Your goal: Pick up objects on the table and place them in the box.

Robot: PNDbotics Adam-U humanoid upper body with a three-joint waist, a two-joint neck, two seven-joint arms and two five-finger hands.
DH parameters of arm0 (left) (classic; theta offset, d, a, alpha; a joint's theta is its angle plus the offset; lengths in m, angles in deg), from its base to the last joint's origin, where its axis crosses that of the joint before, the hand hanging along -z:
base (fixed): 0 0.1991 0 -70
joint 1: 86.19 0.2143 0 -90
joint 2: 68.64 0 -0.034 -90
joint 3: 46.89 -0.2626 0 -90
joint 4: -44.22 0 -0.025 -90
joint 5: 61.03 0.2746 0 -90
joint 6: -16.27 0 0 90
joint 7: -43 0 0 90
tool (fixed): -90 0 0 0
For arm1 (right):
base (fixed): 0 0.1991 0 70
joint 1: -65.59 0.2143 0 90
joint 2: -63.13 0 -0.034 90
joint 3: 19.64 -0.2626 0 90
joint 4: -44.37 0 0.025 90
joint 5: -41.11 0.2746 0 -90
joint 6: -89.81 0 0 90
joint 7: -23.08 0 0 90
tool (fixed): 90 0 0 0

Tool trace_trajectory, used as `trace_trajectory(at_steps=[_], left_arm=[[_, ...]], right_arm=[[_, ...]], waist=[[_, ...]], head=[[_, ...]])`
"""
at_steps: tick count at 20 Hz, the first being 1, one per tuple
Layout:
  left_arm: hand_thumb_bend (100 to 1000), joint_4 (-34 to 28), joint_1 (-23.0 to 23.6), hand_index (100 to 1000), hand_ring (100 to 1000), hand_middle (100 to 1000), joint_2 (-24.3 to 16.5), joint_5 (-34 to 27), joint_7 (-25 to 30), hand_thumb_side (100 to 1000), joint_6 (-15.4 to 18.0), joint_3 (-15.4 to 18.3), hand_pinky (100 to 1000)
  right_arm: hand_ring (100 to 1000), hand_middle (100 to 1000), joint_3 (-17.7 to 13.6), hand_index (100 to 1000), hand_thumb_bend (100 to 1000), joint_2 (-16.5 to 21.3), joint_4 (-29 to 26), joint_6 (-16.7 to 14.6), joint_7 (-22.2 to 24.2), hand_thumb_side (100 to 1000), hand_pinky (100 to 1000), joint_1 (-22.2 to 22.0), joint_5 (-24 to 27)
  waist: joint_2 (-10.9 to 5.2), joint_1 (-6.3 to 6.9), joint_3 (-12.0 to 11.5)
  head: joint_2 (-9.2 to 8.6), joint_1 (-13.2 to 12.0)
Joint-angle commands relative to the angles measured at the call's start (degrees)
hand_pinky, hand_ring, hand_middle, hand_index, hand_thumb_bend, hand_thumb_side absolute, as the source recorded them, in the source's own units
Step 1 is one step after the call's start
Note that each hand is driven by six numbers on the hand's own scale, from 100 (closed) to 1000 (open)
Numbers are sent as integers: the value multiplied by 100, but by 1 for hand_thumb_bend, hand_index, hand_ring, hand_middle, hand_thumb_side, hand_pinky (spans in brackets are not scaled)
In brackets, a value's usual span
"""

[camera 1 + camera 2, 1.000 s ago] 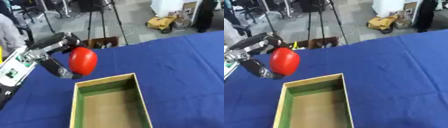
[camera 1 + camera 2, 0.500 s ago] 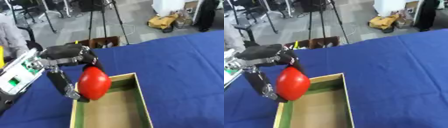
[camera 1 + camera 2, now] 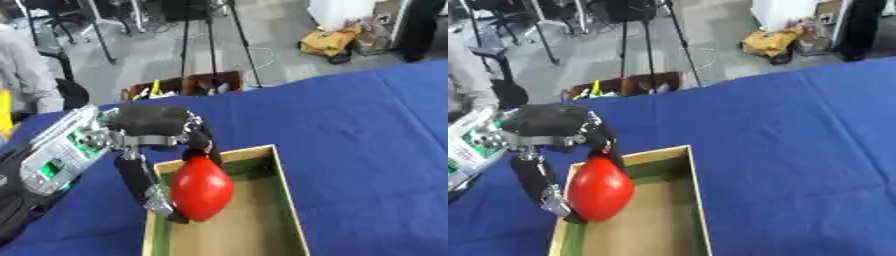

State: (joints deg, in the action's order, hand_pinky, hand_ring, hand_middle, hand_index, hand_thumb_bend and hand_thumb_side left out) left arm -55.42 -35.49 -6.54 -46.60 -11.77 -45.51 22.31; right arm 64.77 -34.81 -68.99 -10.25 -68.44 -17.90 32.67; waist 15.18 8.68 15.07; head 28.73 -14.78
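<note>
A shiny red egg-shaped object [image 3: 202,187] hangs over the left side of the open box [image 3: 287,200], which has a tan rim, green inner walls and a brown floor. My left hand [image 3: 156,131] comes in from the left and is shut on the red object, with fingers curled round its top and a long finger [image 3: 140,182] running down its left side. The object's lower end sits inside the box's outline, above the floor. My right hand shows in neither view.
The blue cloth table [image 3: 367,130] stretches to the right and behind the box. Beyond the far edge stand tripod legs [image 3: 210,40], a low crate [image 3: 184,86] on the floor and a yellow object [image 3: 331,41]. A person in grey [image 3: 24,75] is at the far left.
My left hand has carried the red object from above the cloth left of the box down and right, over the box's left side. The camera has shifted a little.
</note>
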Motion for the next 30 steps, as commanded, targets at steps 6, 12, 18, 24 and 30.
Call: trace_trajectory(at_steps=[6,12,18,24,30], left_arm=[[100,772,-269,556,395,414,260,554,580,350,320,-136,177],[100,1163,-338,563,410,421,469,1049,562,377,551,-330,197],[100,1345,-423,581,417,429,683,1257,679,394,714,-486,208],[100,1440,-471,619,442,450,791,1377,855,419,808,-592,241],[100,1429,-512,816,520,542,804,1492,1098,486,1003,-632,331]], right_arm=[[422,409,-11,615,153,23,-123,101,1,797,324,-8,-82],[422,408,-32,614,147,12,-123,131,-27,774,322,-13,-105],[421,407,-28,614,168,-14,-123,159,-36,794,322,-3,-144],[421,407,-25,613,169,-24,-123,153,-43,796,322,5,-153],[421,407,-25,613,173,-16,-123,153,-45,794,322,6,-141]], waist=[[-142,5,-112],[-141,22,-102],[-122,22,-93],[-107,16,-84],[-118,15,-81]], head=[[134,74],[162,103],[161,129],[148,136],[143,149]])
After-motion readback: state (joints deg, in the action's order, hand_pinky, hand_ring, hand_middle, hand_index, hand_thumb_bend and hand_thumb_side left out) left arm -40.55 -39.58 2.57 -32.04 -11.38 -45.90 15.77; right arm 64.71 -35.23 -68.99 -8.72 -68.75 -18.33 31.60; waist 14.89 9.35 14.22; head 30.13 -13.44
